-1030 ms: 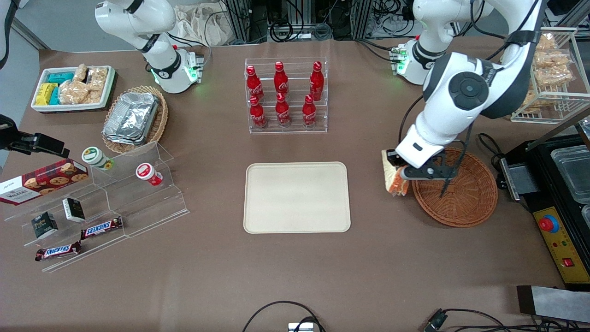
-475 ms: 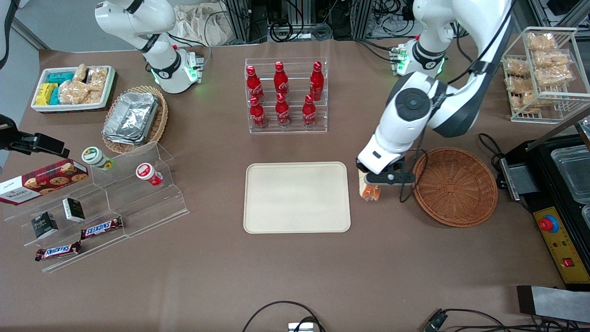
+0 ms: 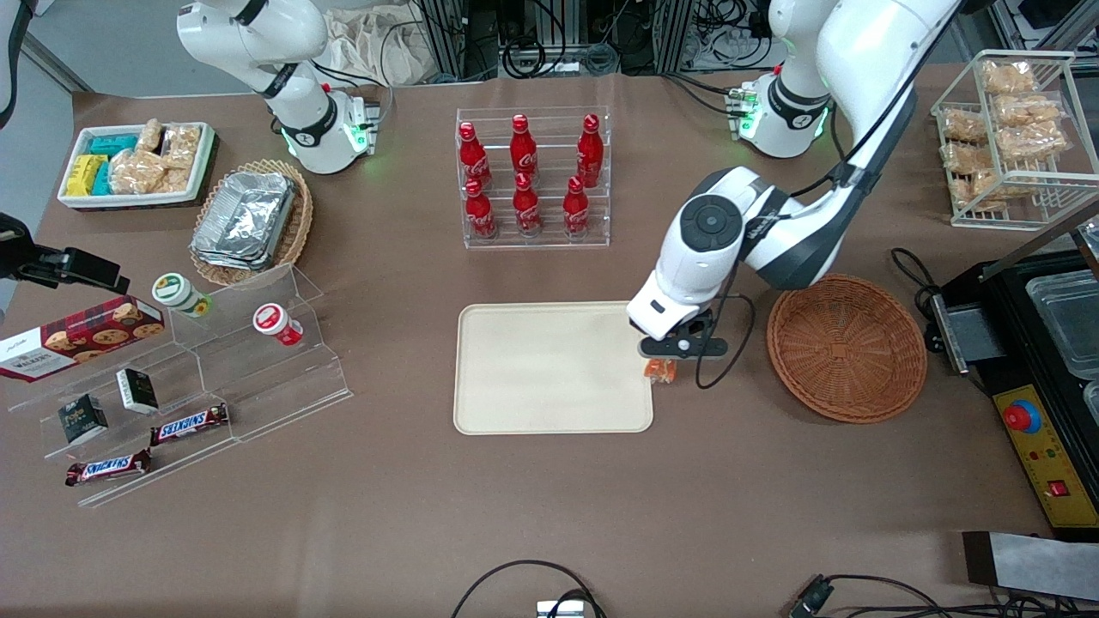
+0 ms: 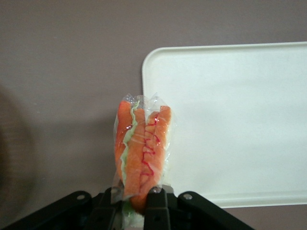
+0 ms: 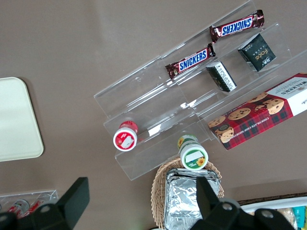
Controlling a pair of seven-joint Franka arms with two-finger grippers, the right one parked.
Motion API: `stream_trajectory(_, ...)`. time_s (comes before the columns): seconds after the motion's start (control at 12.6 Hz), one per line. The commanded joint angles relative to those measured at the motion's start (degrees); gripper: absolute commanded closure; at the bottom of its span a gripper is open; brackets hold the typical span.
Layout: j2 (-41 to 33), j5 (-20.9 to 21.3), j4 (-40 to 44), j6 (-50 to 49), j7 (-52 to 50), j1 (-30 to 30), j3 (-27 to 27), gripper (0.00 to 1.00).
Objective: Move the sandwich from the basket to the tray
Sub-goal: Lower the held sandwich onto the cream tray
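Note:
My left gripper is shut on the sandwich and holds it above the table, right at the tray's edge on the side toward the basket. In the left wrist view the gripper pinches the wrapped wedge, whose orange-red and green filling edge faces the camera, over the tray's rim near a corner. The cream-beige tray lies bare in the middle of the table. The round brown wicker basket stands empty toward the working arm's end.
A clear rack of red bottles stands farther from the front camera than the tray. A clear stepped shelf with snacks, an oval basket of foil trays and a white snack bin lie toward the parked arm's end. A black machine stands beside the round basket.
My left gripper has carried the sandwich out of the basket's rim area and across the table to the tray's edge. The basket now shows empty.

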Motion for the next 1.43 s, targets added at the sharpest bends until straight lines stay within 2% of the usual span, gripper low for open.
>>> stream_trajectory(0.0, 5.6, 2.6, 5.7, -0.5, -3.7, -2.9, -0.2, 0.98)
stream_trajectory(0.16, 7.9, 5.5, 6.8, -0.5, -5.7, -3.9, -0.2, 0.98)
stream_trajectory(0.4, 10.9, 7.6, 7.3, -0.3, -6.5, -4.7, -0.1, 0.98)
stream_trajectory(1.35, 15.4, 7.4, 11.6, -0.2, -6.3, -6.1, -0.1, 0.97)
